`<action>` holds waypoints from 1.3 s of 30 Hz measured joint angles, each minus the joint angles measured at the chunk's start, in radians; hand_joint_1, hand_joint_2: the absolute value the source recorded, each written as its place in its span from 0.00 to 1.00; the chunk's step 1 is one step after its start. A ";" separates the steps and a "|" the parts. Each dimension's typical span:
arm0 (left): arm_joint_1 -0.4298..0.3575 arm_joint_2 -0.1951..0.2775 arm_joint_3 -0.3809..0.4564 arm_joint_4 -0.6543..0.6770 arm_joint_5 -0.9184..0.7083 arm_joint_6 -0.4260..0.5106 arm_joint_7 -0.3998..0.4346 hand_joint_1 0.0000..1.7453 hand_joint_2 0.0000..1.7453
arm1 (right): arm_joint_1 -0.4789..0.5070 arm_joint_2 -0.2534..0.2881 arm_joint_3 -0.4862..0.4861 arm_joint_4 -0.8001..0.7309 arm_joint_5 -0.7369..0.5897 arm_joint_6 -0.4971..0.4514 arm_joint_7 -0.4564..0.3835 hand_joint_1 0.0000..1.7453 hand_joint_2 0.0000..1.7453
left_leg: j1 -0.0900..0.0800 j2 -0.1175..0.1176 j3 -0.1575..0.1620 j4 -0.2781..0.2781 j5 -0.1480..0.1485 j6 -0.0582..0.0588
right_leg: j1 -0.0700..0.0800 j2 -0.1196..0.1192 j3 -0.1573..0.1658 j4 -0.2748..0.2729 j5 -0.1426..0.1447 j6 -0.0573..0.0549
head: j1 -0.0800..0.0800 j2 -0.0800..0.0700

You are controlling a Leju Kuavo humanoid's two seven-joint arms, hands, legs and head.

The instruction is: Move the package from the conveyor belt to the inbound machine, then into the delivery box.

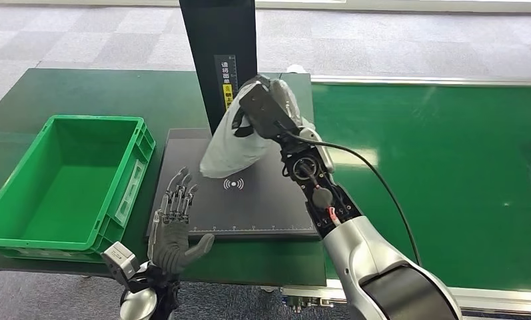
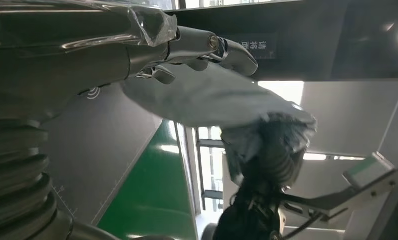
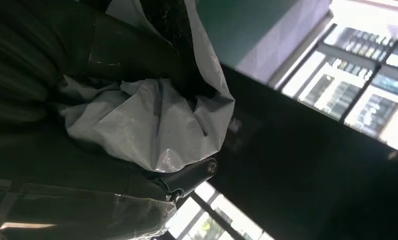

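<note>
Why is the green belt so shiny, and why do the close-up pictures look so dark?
Head view: ceiling lights glare off the conveyor belt. Right wrist view: bright windows behind leave the right hand and grey package dim. Left wrist view: the near left hand is shadowed and soft.

The package (image 1: 232, 143) is a pale grey, glossy plastic bag with creases. The right hand (image 1: 266, 110) on it is black and dark grey, with dark fingers (image 3: 184, 177). The pad (image 1: 239, 193) under the bag is matt black, with a white wave symbol and a fine white ruler line along its near edge. The post (image 1: 217, 53) behind the pad is black with a strip of yellow and white characters. Left of the pad, the box (image 1: 62, 180) is bright green with a pale label on its side. Right of the pad, the belt (image 1: 449, 167) is deep green with silver edges. The desk (image 1: 22, 100) is dark green. The left hand (image 1: 176, 230) is grey with darker fingers (image 1: 179, 193). The floor (image 1: 82, 37) is grey carpet in light and dark squares.
</note>
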 joint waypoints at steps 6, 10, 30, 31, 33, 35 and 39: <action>-0.021 0.008 -0.019 0.032 0.011 0.000 0.000 0.00 1.00 | -0.001 0.015 0.228 0.042 -0.246 0.049 0.075 1.00 1.00 | -0.001 -0.001 -0.002 0.000 0.000 0.000 | -0.001 -0.001 0.000 0.000 0.000 0.000 | 0.000 0.000; -0.023 0.013 -0.026 0.042 0.016 0.001 0.000 0.00 1.00 | -0.003 0.015 0.342 0.054 -0.312 0.051 0.087 0.90 1.00 | -0.001 -0.001 -0.001 0.000 0.000 0.000 | -0.001 -0.001 0.000 -0.001 0.000 0.000 | 0.000 0.000; -0.037 0.017 -0.025 0.071 0.015 -0.017 0.000 0.00 1.00 | -0.056 0.014 0.547 0.158 -0.425 -0.088 0.115 0.00 1.00 | -0.001 0.000 0.000 0.000 0.000 0.000 | -0.001 0.000 0.000 0.000 0.000 0.000 | 0.000 0.000; -0.038 0.017 -0.025 0.073 0.015 -0.017 0.000 0.00 1.00 | -0.056 0.014 0.548 0.161 -0.419 -0.106 0.113 0.00 1.00 | -0.001 0.000 0.000 0.000 0.000 0.000 | -0.001 0.000 0.000 0.000 0.000 0.000 | 0.000 0.000; -0.040 0.017 -0.025 0.076 0.015 -0.015 0.000 0.00 1.00 | -0.057 0.013 0.548 0.168 -0.404 -0.163 0.111 0.00 1.00 | -0.001 0.000 0.000 0.000 0.000 0.000 | -0.001 0.000 0.000 0.000 0.000 0.000 | 0.000 0.000; -0.040 0.017 -0.025 0.078 0.015 -0.011 0.000 0.00 1.00 | -0.059 0.010 0.546 0.177 -0.394 -0.242 0.118 0.00 1.00 | -0.001 0.000 0.001 0.000 0.000 0.000 | -0.001 0.000 0.000 0.000 0.000 0.000 | 0.000 0.000; -0.035 0.018 -0.025 0.079 0.015 -0.001 0.000 0.00 1.00 | -0.066 -0.018 0.515 0.193 -0.407 -0.406 0.135 0.00 1.00 | -0.001 -0.001 0.001 0.001 0.000 0.000 | -0.001 -0.001 0.001 -0.001 0.000 0.000 | 0.000 0.000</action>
